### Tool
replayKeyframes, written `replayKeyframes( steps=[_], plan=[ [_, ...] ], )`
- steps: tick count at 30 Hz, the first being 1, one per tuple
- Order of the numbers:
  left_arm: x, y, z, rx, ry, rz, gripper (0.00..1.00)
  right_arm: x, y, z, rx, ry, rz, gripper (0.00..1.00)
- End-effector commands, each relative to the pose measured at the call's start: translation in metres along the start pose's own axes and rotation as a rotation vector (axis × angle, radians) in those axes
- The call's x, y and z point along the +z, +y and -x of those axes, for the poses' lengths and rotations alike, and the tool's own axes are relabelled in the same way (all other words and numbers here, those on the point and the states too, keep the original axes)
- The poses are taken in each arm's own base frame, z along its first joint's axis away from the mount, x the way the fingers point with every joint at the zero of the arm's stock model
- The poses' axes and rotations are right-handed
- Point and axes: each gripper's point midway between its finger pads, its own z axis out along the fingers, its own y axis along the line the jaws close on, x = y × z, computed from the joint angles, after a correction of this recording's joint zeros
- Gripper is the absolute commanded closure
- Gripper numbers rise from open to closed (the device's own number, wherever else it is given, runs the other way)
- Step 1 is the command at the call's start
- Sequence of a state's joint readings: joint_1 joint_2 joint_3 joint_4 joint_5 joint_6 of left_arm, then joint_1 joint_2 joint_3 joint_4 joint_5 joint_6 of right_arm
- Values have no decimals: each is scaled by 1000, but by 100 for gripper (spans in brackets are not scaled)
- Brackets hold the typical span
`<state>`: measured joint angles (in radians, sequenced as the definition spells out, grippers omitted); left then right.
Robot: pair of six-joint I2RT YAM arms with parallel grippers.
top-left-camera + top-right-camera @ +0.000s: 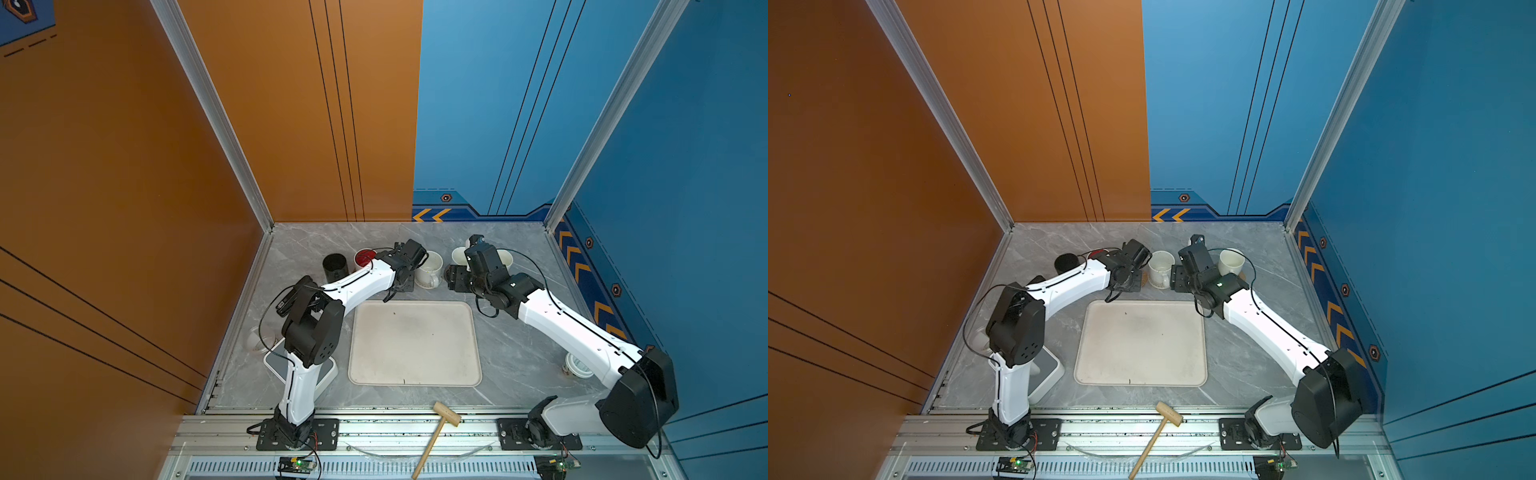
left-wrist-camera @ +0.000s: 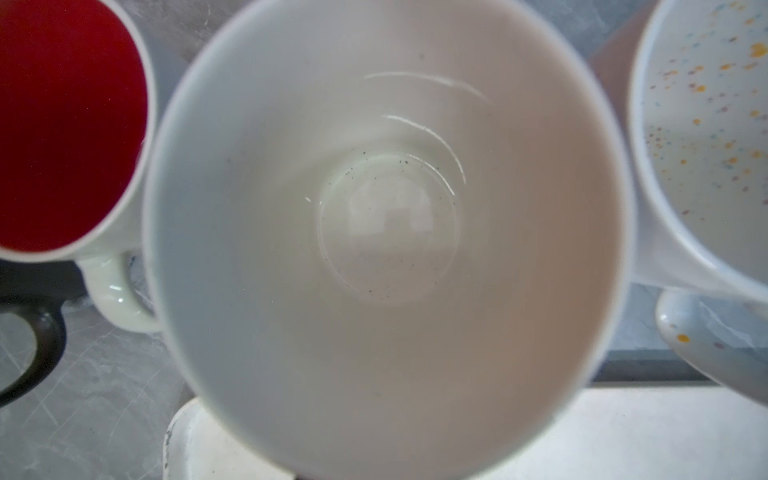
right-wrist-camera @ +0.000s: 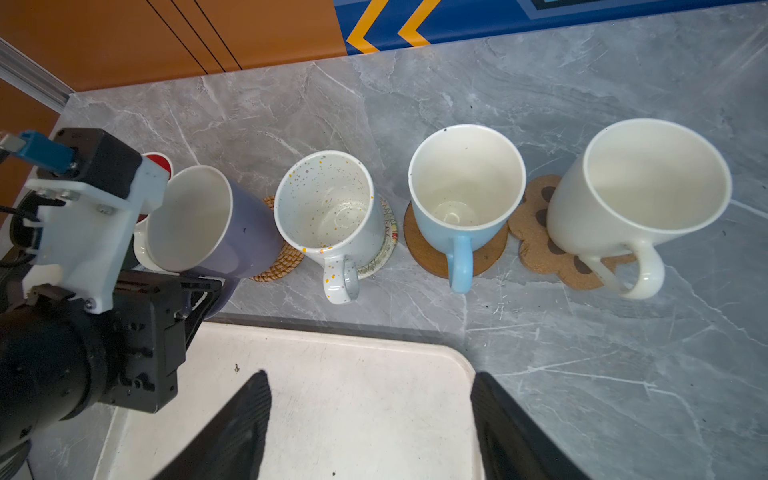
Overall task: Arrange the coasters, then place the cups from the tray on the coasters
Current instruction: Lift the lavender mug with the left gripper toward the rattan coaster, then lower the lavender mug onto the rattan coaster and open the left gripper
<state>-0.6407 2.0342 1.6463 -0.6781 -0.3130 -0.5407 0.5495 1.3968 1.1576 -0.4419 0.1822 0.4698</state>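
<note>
Left gripper (image 3: 197,299): jaws narrowed on the lavender mug (image 3: 232,232), apparently low at its hidden handle. The mug leans over the rattan coaster (image 3: 278,262), not yet flat. Right gripper (image 3: 370,376): jaws wide, empty, over the far right corner of the tray (image 1: 415,345). The tray holds nothing. Along the counter's (image 3: 582,353) far edge stand the speckled mug (image 3: 328,208) on a pale patterned coaster (image 3: 384,245), the light blue mug (image 3: 461,195) on a brown round coaster (image 3: 424,249) and the cream-white mug (image 3: 640,187) on a paw-shaped coaster (image 3: 536,232). Toward the far left corner stand the red-inside mug (image 1: 365,257) and black mug (image 1: 335,266), their coasters unseen. Judged remaining: level and release the lavender mug. Room: tight between its neighbours; open retreat lies over the tray.
</note>
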Motion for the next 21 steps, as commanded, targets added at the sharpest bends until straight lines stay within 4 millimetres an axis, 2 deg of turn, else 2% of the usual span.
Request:
replayKeyframes(
  steps=[1,21],
  plan=[
    [-6,-3,28,-23,-70,-28,100,1,2,2,4,16,6,25],
    [21,-1,27,-48,-38,-29,100,10,1,-5,-4,50,-3,25]
  ],
)
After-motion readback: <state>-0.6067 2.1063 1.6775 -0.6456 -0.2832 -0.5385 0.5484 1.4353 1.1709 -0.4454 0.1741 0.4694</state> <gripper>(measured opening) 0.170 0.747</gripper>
